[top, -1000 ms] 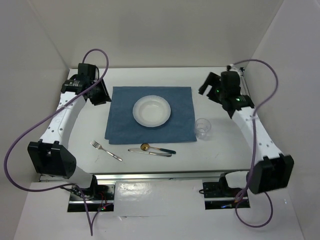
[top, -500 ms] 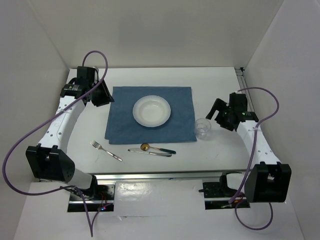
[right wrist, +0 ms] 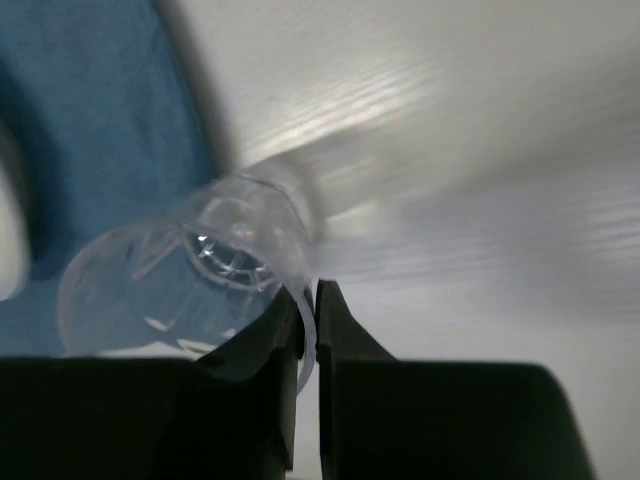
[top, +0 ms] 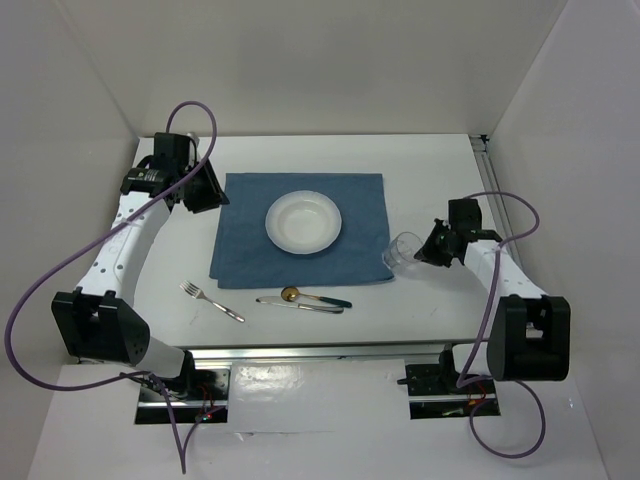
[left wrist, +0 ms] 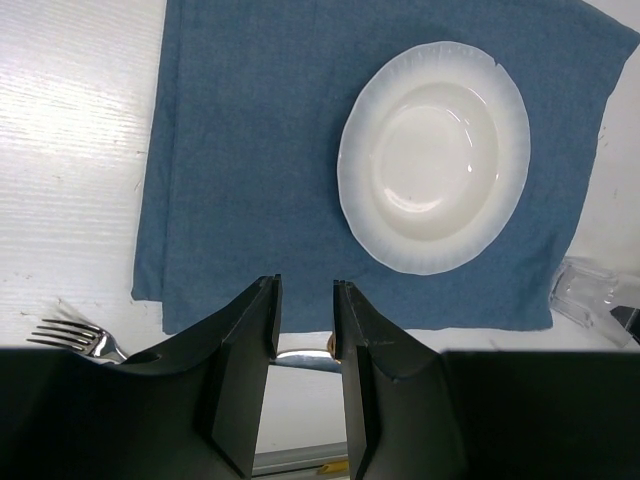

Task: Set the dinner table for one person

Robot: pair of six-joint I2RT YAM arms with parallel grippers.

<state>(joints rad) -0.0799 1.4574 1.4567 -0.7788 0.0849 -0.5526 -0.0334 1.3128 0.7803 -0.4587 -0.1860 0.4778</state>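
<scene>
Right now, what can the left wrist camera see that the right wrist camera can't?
Only the left wrist camera shows the whole plate, the fork and the open left fingers. Only the right wrist camera shows the right fingers pinching the rim of the glass, up close. Both show the glass, the blue mat and the white table.

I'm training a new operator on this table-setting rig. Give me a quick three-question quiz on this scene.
1. True or false: the round white ceramic plate lies on the blue cloth placemat.
2. The right gripper pinches the rim of: A) the tilted clear glass tumbler; B) a fork; C) a spoon.
3. How many cutlery pieces lie on the white tabletop?
Key: 1 true; 2 A; 3 three.
</scene>
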